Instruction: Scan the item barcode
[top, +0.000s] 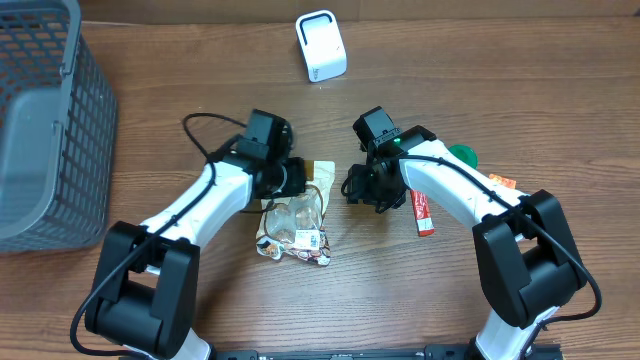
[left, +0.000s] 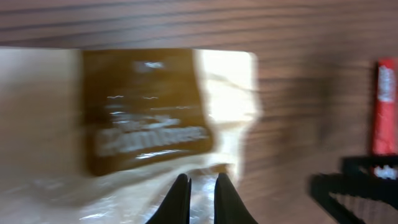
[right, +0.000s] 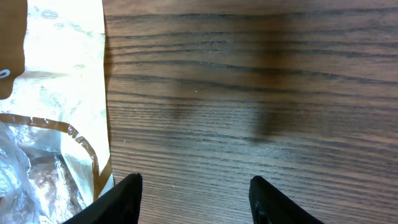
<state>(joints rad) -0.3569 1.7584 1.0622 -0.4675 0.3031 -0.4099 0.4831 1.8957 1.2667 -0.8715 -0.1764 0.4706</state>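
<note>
Grip: left gripper (left: 203, 179) is standing closed, jaws almost together, and is moving above the snack bag (top: 297, 225), holding nothing; the left wrist view is blurring.
Free arm: right gripper (right: 196, 186) is hanging open and carrying nothing, hovering over bare table (right: 261, 93) just right of the bag.
Item: snack bag is lying flat between the two arms, near the middle of the table, its brown label facing up; a white barcode sticker is showing on its near part in the overhead view.
Scanner: white scanner (top: 321, 45) is sitting at the far side, well apart from the bag.
Bystanders: red packet (top: 423, 212) and green object (top: 464, 155) are lying right of the right arm; grey basket (top: 95, 130) is standing at the far left.
Step in hand: grasp on the bag is still to be made, with lifting not yet begun.
Next move: lifting calls for grasping the bag first, then carrying the bag far towards the scanner and turning it until the barcode is facing the scanner window.
</note>
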